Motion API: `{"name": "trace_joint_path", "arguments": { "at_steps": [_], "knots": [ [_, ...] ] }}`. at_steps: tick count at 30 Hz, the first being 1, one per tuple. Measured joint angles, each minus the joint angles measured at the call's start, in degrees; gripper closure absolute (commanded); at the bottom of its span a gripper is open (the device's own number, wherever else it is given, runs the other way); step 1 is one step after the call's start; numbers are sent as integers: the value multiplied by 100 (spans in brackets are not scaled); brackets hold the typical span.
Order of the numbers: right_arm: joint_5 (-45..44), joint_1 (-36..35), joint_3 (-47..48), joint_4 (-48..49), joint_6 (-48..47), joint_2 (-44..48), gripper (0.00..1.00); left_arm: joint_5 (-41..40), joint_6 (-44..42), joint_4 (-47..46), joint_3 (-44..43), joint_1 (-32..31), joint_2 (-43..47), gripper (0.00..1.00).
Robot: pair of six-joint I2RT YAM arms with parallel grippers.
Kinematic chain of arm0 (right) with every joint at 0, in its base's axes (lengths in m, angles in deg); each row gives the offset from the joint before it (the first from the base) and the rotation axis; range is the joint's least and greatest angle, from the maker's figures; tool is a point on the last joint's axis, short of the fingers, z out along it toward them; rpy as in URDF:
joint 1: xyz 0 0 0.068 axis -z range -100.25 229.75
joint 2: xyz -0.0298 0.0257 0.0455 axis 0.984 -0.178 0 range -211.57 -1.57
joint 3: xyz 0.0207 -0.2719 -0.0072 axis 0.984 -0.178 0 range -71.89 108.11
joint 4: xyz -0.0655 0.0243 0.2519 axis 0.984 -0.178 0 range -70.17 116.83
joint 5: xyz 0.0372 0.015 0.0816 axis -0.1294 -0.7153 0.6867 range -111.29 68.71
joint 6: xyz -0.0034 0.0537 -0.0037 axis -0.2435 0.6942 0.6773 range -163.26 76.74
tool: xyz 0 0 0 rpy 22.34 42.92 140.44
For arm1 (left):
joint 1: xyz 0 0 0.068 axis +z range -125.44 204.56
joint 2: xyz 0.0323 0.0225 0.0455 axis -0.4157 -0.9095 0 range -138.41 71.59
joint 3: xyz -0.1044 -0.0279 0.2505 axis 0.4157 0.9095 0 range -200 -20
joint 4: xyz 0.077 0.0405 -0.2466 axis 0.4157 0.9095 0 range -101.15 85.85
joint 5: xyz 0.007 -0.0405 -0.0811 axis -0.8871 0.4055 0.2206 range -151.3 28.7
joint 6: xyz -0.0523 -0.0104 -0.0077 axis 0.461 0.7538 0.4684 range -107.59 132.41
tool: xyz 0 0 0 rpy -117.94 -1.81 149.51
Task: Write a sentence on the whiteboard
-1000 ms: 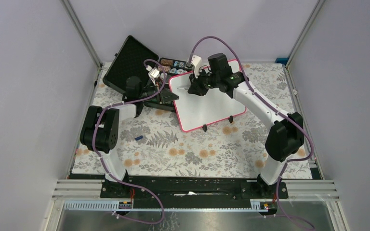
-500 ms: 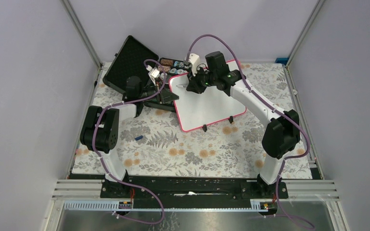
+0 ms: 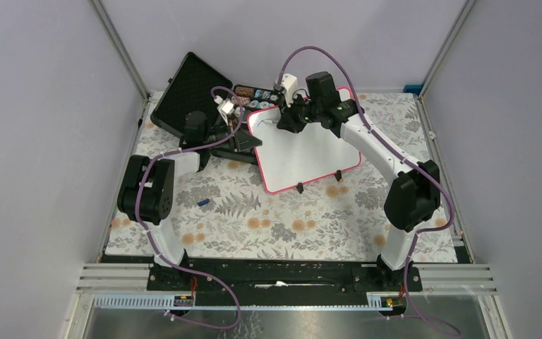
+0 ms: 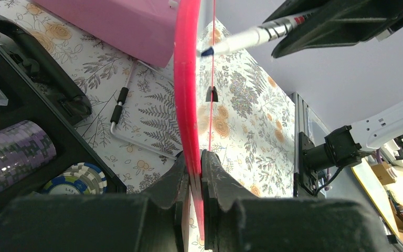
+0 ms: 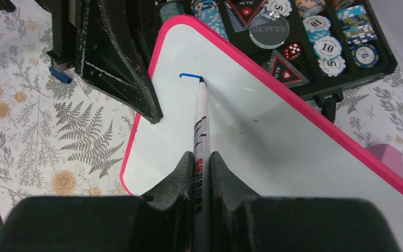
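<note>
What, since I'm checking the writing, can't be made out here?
- Right wrist view: the whiteboard is cut off by the frame's right edge; print on the marker is too blurred to read.
- Top view: the right gripper hides part of the marker.
- Left wrist view: whiteboard edge-on in the left gripper; its face is hidden.

bright even light; soft shadows; faint sheen on whiteboard [image 5: 273, 142]; wrist-view foreground blurred

Open black chip case [image 3: 190, 95] at rear; possibly a blue cap [image 3: 203, 203] nearer.
</note>
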Motion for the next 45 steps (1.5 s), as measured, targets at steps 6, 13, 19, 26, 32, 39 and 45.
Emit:
{"name": "trace_joint_path", "arguments": {
  "at_steps": [6,13,19,26,32,39,45],
  "knots": [
    [50,122,26,-39,-26,0,100,-15,-7,70,-24,0,0,100],
    [114,136,31,-55,-46,0,100,-11,-28,74,-24,0,0,100],
    [170,136,33,-227,-87,0,100,-2,-44,83,-35,0,0,100],
    [195,136,26,-332,-162,0,100,15,-50,127,-57,0,0,100],
    [260,136,-85,-337,-166,2,100,13,-52,131,-57,0,0,100],
    [348,136,-358,-339,-195,83,100,9,-63,142,-59,0,0,100],
    [374,131,-597,-341,-229,173,100,13,-66,142,-59,0,0,100]
  ]
}}
